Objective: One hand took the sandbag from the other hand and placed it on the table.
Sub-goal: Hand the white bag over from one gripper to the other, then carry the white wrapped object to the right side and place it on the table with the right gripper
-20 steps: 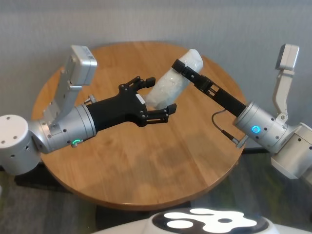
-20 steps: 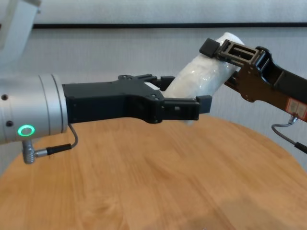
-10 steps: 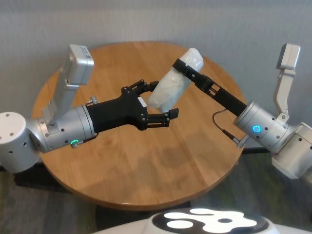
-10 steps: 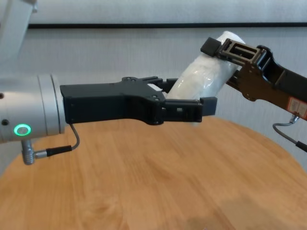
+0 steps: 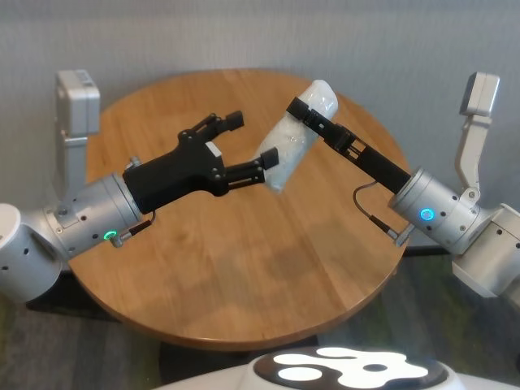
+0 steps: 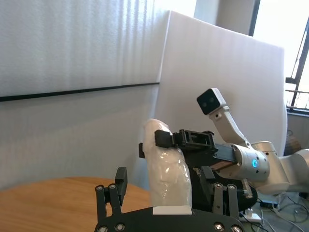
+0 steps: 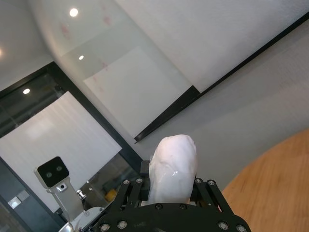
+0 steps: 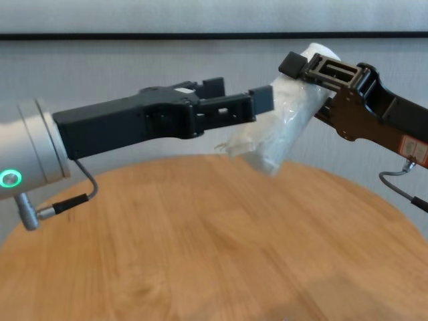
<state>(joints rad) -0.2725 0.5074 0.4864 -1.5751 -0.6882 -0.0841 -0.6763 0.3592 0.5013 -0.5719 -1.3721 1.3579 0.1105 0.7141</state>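
Note:
The sandbag (image 5: 291,140) is a white crinkly pouch hanging slanted above the table (image 5: 244,268). My right gripper (image 5: 305,110), on the wrist with the blue ring, is shut on the sandbag's upper end; it also shows in the chest view (image 8: 306,65). My left gripper (image 5: 253,140), on the wrist with the green ring, is open just left of the sandbag's lower end, its fingers apart from it. In the chest view the left gripper (image 8: 239,93) is level with the sandbag (image 8: 281,134). The left wrist view shows the sandbag (image 6: 169,179) upright between my fingers.
The round wooden table (image 8: 200,254) lies below both arms, with a grey wall behind it. My white body (image 5: 349,370) is at the near edge. The right wrist view shows the sandbag (image 7: 174,166) and a strip of table (image 7: 280,183).
My left gripper has drawn back to the left and risen, leaving the sandbag's lower end free. The right gripper holds the sandbag in the same place.

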